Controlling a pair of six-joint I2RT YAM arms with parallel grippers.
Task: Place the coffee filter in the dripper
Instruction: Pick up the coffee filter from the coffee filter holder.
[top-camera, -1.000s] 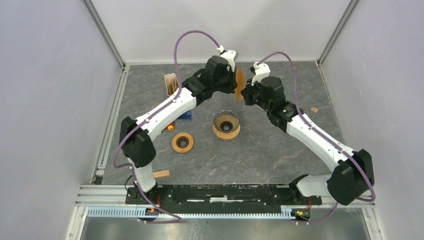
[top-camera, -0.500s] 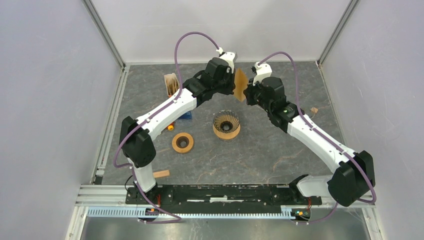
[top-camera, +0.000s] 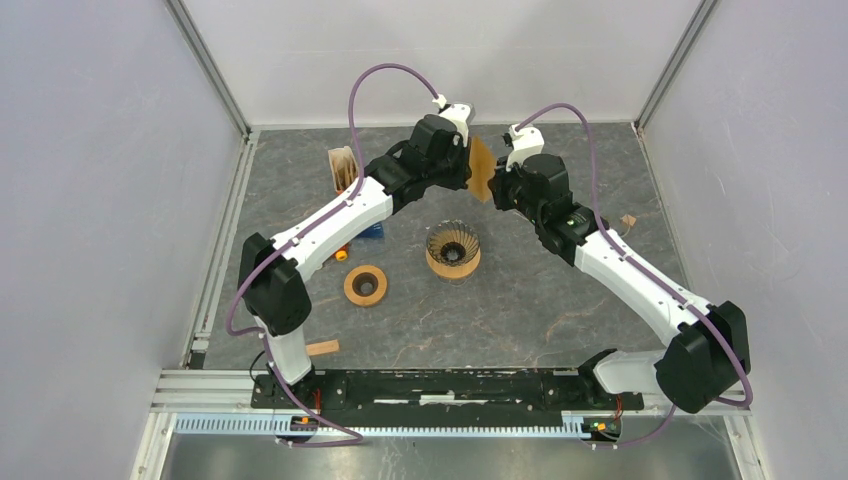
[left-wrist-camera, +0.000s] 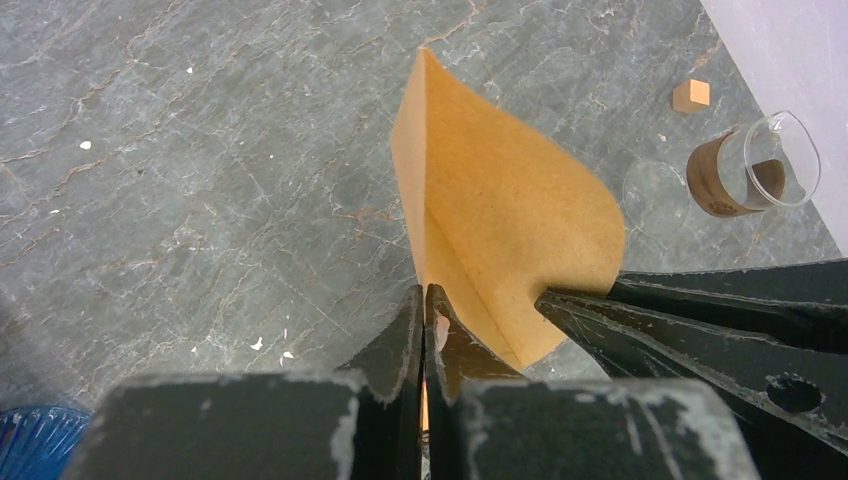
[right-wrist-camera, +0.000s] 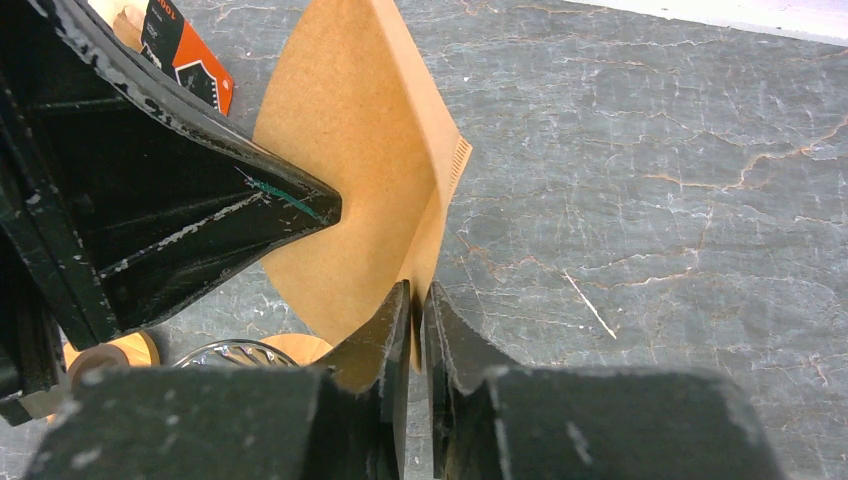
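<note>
Coffee filter (top-camera: 480, 168) is up off the table (top-camera: 560, 300), on the far side of the dripper (top-camera: 452, 250) and a bit to its right, not in it. It is folded flat, brown paper, standing on edge between the two arms. Left gripper (left-wrist-camera: 425, 305) is pinched tight on the filter's folded edge, no gap visible between its fingers. Right gripper (right-wrist-camera: 417, 305) takes the filter's opposite edge from the other side of the dripper's far end. Its jaws are narrow, with the paper in the slot and a thin gap showing, so can't tell if the pads actually press it. Dripper sits upright on the table, ribbed inside, nothing in it. Brown ring (top-camera: 365, 285) lies near-left of the dripper, apart from it. Stack of filters (top-camera: 343, 167) stands far-left of the dripper. Blue item (top-camera: 372, 230) is left of the dripper, partly under the left arm. Small wood cube (top-camera: 627, 221) is well right of the dripper. Glass cup with brown band (left-wrist-camera: 750, 165) shows in the left wrist view, just past the cube.
</note>
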